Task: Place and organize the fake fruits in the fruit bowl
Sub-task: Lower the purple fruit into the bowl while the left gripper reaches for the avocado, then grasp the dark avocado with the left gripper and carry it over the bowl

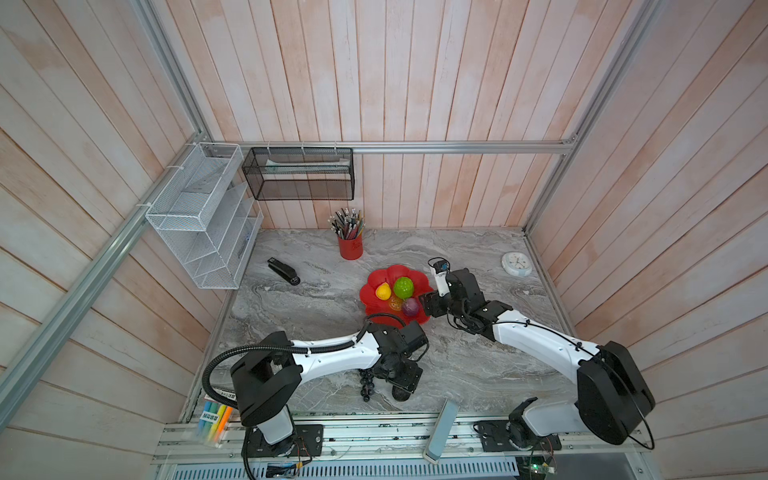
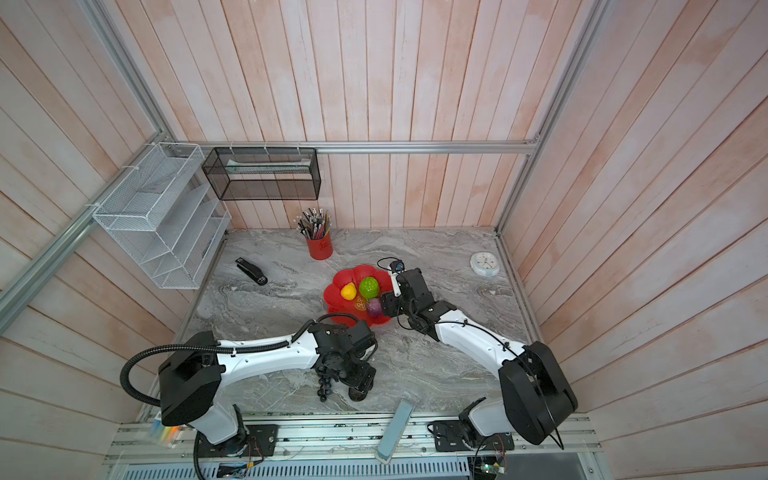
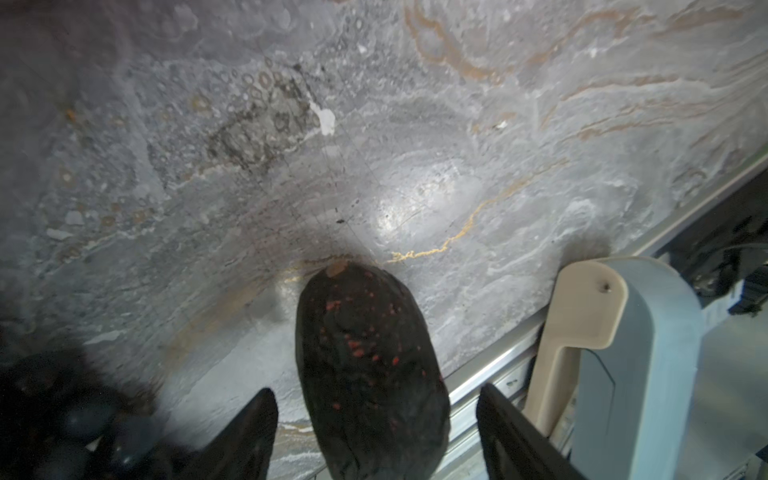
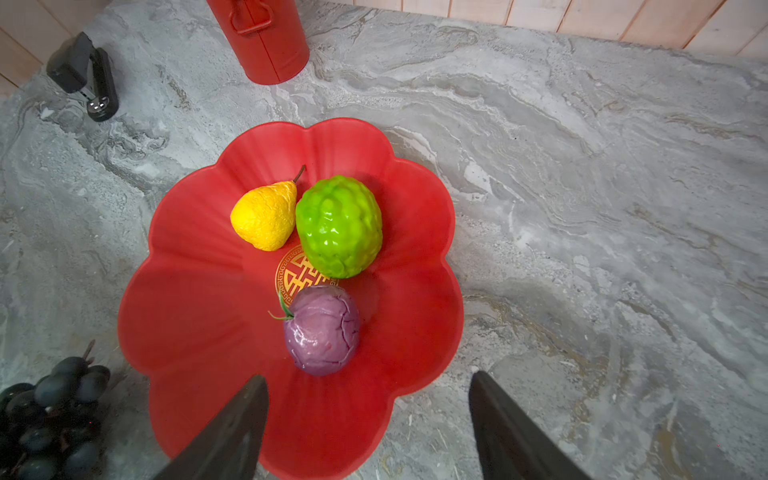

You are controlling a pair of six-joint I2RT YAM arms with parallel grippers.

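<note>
Top views, progress: three of the five fruits lie in the fruit bowl (image 1: 376, 307), near the middle of the worktop (image 1: 478, 374). Two are still outside it, so the task looks a little past halfway.
Top views, in the bowl: yellow pear (image 1: 383, 291) at 10 o'clock, bumpy green ball (image 1: 403, 287) at 1 o'clock, purple round fruit (image 1: 410, 306) at 4 o'clock.
Top views, left to do: the grape bunch (image 1: 365, 384) and the dark avocado (image 1: 401, 394) lie side by side on the worktop at 6 o'clock from the bowl, near the front edge.
Left wrist, tool: the left tool (image 3: 377, 388) has its jaws apart, straddling the avocado with a gap on each side and not clamped. Closing on it looks like the step in hand.
Left wrist, textures: the avocado is a matt, wrinkled oval, near-black with red flecks and a tan stem end. The grapes are smooth dark beads just beside one finger, blurred.
Right wrist, tool: the right tool (image 4: 368, 376) has its jaws apart and empty over the bowl's rim, with the purple fruit just ahead.
Right wrist, textures: the bowl is shallow glossy red with ribbed petal scallops and a gold emblem (image 4: 295, 274) at its centre. The pear is pitted and stalked, touching the glossy, knobbly green ball. The purple fruit is shiny and creased, with a green stalk.
</note>
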